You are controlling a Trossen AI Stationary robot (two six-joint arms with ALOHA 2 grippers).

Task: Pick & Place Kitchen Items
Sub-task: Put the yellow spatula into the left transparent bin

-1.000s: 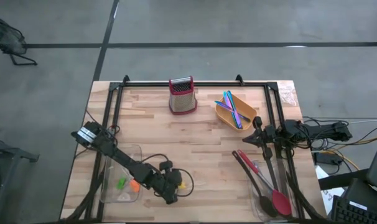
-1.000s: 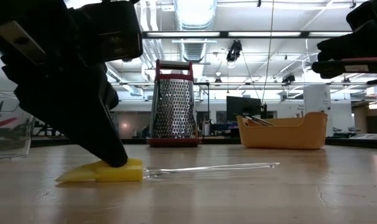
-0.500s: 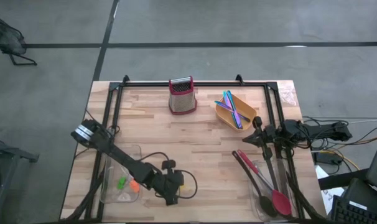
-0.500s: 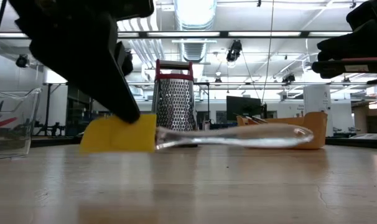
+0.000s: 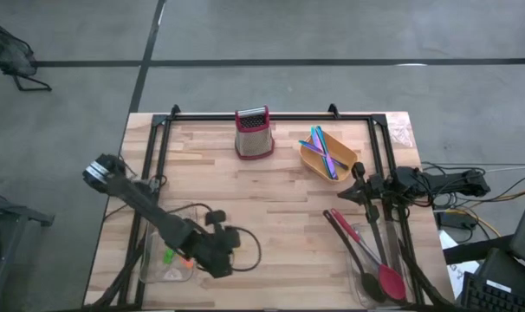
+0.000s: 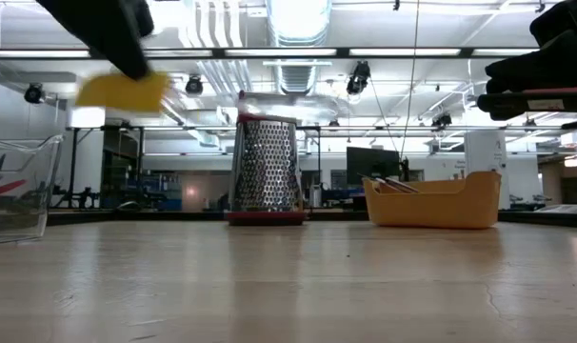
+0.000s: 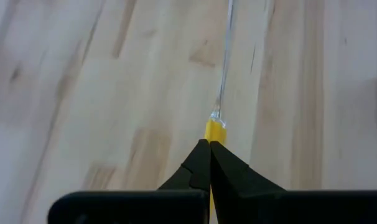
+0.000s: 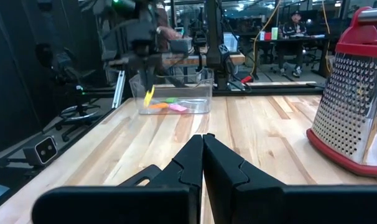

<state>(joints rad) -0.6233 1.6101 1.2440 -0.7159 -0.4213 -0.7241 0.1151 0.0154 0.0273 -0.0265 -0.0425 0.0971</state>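
Left gripper [image 7: 209,163] pinched tight on a yellow piece [image 6: 123,90], a flat wedge on a thin clear handle [image 7: 224,68]. It's held in the air, clear of the table [image 5: 280,201]; the high view puts it just beside the clear bin [image 5: 169,260] at the front left. Handle is hard to make out except in the left wrist view.

Right gripper [image 8: 203,163] closed on nothing, parked in the air at the right side, facing across the table.

Table: pale butcher-block wood, visible grain and seams, black frame rails along the edges. Beyond it: grey floor, open ceiling with ducts and strip lights, desks and a seated person in the background.

Bin is a transparent rectangle holding orange [image 8: 159,105], pink [image 8: 178,107] and green [image 5: 169,256] pieces.

Grater [image 5: 254,133]: red frame, perforated metal faces, tapered, upright at the back centre. Bowl [image 5: 327,156]: orange, oblong, right of the grater, with thin blue, purple and green sticks [image 5: 324,149] lying in it.

Front right: one long black spoon [image 5: 353,250] and a red spoon [image 5: 389,279] lie together, partly under the right arm.
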